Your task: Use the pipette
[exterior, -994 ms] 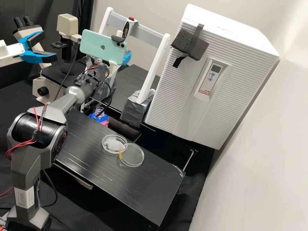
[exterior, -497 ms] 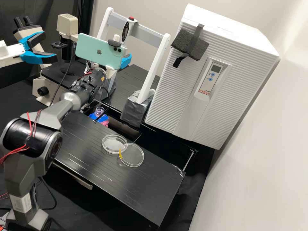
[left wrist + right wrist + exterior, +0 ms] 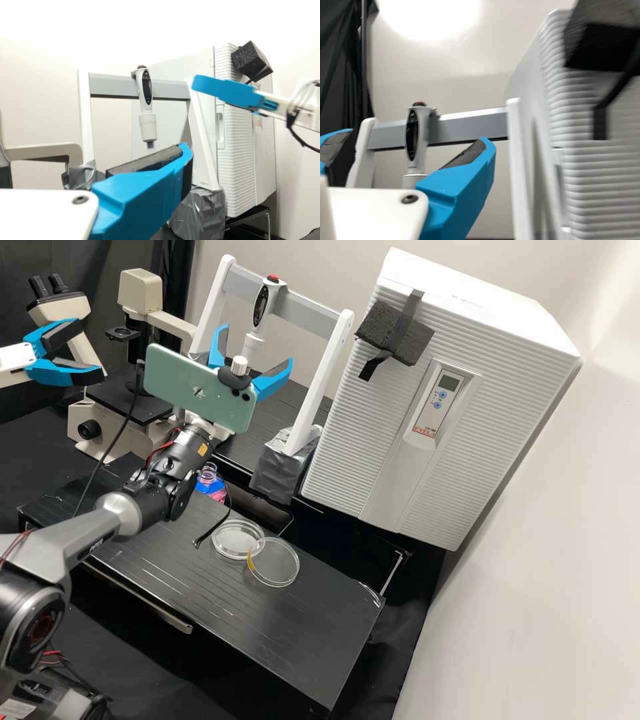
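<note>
Up on the white rack (image 3: 308, 308) at the back, the pipette (image 3: 261, 301) hangs upright off the crossbar, red button on top. Right gripper (image 3: 248, 367) sits just in front of its lower body, fingers spread wide to either side, holding nothing. Left gripper (image 3: 85, 350) is well off by the microscope (image 3: 87, 427), also spread and empty.

Handling guess: light, rigid plastic with a smooth shell, so a bit slippery under hard pads. Clamp the fat upper handle, below the dark window and above the thin shaft. Stay off the top button and the narrow nose; that end looks fragile. It probably only hooks on the bar, so lift before pulling away.

Unclear:
- In the high view, the phone (image 3: 200, 387) on the right wrist and the gripper cover the pipette's lower end.
- In the left wrist view, that arm's own finger cuts off the same end, so I can't tell if a tip is fitted.
- The hook on the bar is hidden.
- The gap from the right fingers to the pipette is hard to judge, so contact can't be ruled in or out.
</note>
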Controlling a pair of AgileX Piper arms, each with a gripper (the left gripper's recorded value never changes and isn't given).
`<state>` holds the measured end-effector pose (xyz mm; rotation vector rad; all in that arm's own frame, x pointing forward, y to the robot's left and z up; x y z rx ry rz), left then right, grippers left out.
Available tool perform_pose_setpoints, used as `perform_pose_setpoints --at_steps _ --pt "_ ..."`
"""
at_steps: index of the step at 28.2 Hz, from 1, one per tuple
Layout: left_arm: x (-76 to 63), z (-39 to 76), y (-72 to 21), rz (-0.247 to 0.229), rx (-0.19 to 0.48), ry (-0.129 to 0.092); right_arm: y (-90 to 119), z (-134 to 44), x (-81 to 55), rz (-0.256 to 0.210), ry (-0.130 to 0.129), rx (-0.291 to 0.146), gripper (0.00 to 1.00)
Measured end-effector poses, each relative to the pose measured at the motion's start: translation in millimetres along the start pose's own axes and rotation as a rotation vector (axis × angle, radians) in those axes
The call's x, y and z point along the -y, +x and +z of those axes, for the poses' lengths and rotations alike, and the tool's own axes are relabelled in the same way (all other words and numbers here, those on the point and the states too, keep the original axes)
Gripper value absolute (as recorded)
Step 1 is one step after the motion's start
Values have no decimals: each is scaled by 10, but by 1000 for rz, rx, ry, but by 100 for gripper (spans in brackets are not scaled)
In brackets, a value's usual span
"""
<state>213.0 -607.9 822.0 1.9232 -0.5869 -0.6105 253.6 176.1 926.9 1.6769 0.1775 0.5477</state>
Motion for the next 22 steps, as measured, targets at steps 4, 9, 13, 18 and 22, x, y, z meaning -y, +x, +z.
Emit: perform_pose_setpoints --at_steps 4,9,13,18,22 --pt "31 -7 -124 6 -46 11 -232 138 36 41 1 19 100" --pt "79 -1 -285 14 -118 55 -471 296 67 116 10 36 100" --pt "145 -12 -453 33 -190 93 -611 406 35 184 9 13 100" --pt "193 -52 -631 142 -221 92 -694 482 7 217 27 17 100" --pt "256 -140 -654 154 -302 57 -735 517 24 213 30 33 100"
